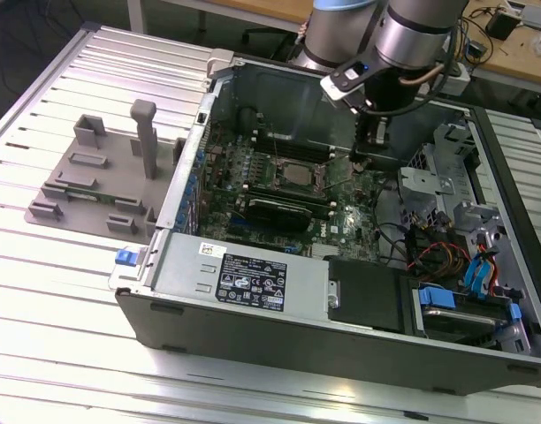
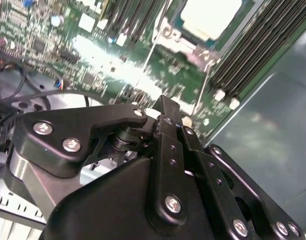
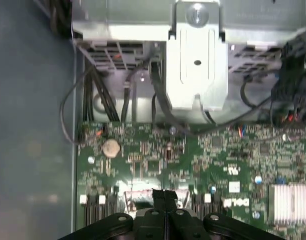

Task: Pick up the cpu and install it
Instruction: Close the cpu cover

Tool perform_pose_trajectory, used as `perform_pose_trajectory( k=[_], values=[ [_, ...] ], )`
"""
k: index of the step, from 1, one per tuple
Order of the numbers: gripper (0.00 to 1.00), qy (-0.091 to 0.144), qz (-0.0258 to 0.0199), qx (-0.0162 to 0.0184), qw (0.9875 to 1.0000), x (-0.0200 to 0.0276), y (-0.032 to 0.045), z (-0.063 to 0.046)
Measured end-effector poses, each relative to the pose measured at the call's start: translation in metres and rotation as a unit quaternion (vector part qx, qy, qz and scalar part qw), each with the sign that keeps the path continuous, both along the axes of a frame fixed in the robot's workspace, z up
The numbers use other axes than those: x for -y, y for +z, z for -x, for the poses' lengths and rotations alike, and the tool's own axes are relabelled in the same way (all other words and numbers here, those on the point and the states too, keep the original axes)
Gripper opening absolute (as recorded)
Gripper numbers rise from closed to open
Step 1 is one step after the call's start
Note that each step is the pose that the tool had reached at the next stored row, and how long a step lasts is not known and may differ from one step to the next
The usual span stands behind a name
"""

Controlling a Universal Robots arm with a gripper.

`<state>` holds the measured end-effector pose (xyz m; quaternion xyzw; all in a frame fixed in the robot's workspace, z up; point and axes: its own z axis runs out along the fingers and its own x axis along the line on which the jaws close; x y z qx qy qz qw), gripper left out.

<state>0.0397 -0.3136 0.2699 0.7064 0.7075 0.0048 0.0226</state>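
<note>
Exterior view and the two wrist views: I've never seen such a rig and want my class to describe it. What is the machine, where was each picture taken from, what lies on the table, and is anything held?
The machine is a robot arm with a gripper, a two-fingered clamp, reaching down into an open computer case. The exterior view comes from a camera standing off the arm: the case lies on a slatted metal table, with a grey plastic fixture beside it on the exterior view's left. Both wrist views come from cameras riding on the arm, looking past the black gripper at the green motherboard. The cpu, a silvery square chip, lies mid-board, apart from the gripper. The fingers look closed together with nothing between them, so nothing is held.
</note>
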Motion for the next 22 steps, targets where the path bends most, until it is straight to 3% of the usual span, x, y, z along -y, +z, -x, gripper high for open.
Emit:
perform_pose_trajectory(
  k=[5, 10, 15, 19, 22],
  values=[
    [0.11, 0.000, 0.0000, 0.0000, 1.0000, 0.0002, -0.0017, -0.013],
    [0.11, 0.000, 0.0000, -0.0004, 1.0000, 0.0002, -0.0181, -0.015],
    [0.11, 0.000, 0.0000, -0.0006, 1.0000, 0.0001, -0.0288, -0.015],
    [0.11, 0.000, 0.0000, -0.0006, 1.0000, 0.0002, -0.0295, -0.015],
    [0.11, 0.000, 0.0000, 0.0014, 1.0000, 0.0000, -0.0295, -0.010]
  ],
)
